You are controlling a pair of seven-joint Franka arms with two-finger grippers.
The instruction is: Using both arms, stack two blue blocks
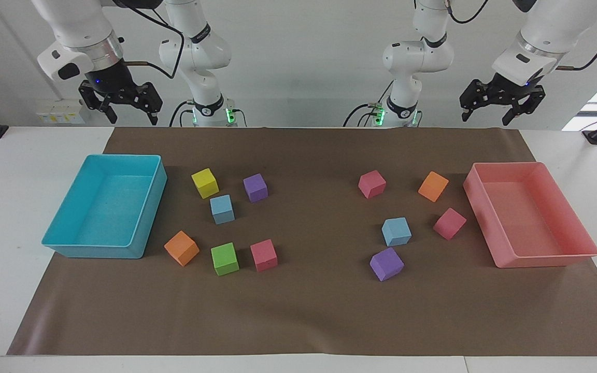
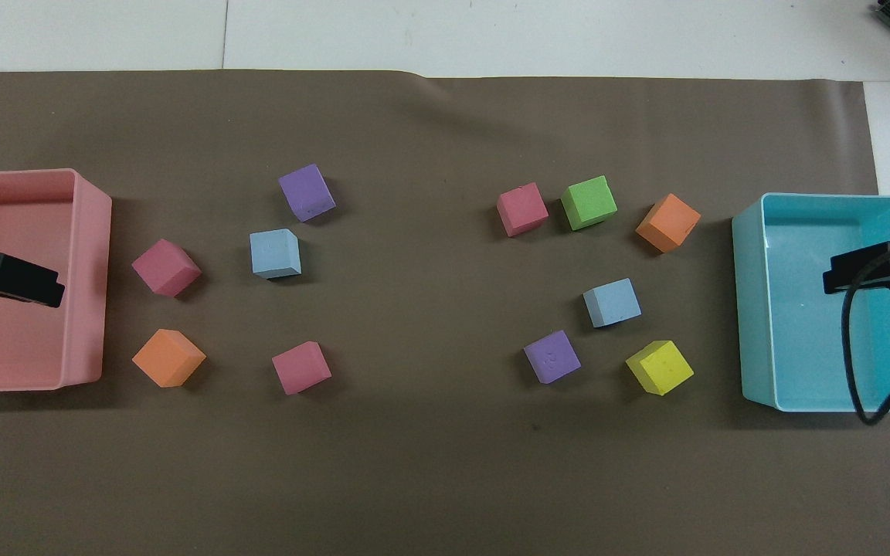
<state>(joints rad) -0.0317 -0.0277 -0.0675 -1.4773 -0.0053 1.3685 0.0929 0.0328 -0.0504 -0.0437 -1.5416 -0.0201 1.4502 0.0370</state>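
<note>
Two light-blue blocks lie apart on the brown mat. One blue block [image 1: 222,209] [image 2: 612,302] lies toward the right arm's end, between a yellow cube and a green cube. The other blue block [image 1: 396,231] [image 2: 275,253] lies toward the left arm's end, next to a purple cube. My right gripper [image 1: 131,118] hangs open and empty, high over the cyan tray. My left gripper [image 1: 486,117] hangs open and empty, high over the pink tray. Both arms wait.
A cyan tray [image 1: 138,228] [image 2: 751,309] stands at the right arm's end and a pink tray [image 1: 485,217] [image 2: 93,270] at the left arm's end. Yellow [image 1: 205,183], purple [image 1: 255,187], orange [image 1: 181,248], green [image 1: 225,258] and pink [image 1: 264,255] cubes lie around the first blue block.
</note>
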